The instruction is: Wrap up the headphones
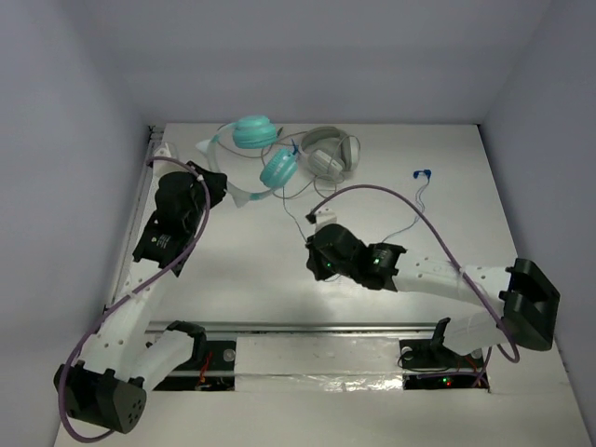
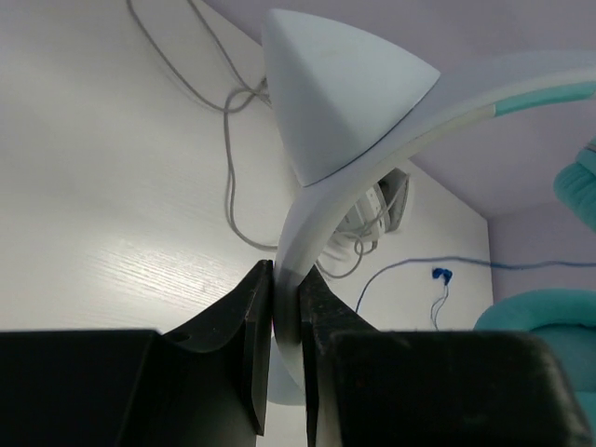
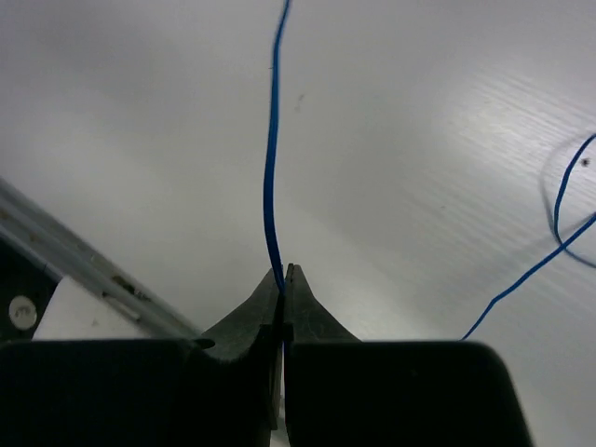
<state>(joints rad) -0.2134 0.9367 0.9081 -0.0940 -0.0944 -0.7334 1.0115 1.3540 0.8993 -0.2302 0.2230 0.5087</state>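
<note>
- The left arm (image 1: 140,307) is stretched forward along the left side of the table (image 1: 466,214), with its wrist bent inward.
- The teal headphones (image 1: 265,149) are found near the table's far edge, just beside the grey-white headphones (image 1: 331,154).
- The left gripper (image 2: 284,279) is clamped on the pale headband (image 2: 321,214) (one finger on each face).
- The right arm (image 1: 447,279) is extended leftward to the table's middle.
- The right gripper (image 3: 284,279) is pinched tight on the thin blue cable (image 3: 271,158), which runs straight out from the closed tips.
- The cable's blue plug end (image 1: 422,173) is seen well apart, to the right.
</note>
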